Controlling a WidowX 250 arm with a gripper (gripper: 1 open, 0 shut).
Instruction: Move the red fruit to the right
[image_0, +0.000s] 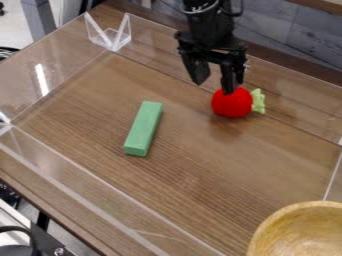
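Your end effector (214, 74) hangs open just above the red fruit (233, 102), released right of the green block (143, 128); the move looks finished.

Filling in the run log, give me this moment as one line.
gripper: open, holding nothing | position: just above the fruit | fruit: on table, right of block | task: fruit looks released

arm (201, 8): cut off at top | bowl (305, 232): cut off bottom-right
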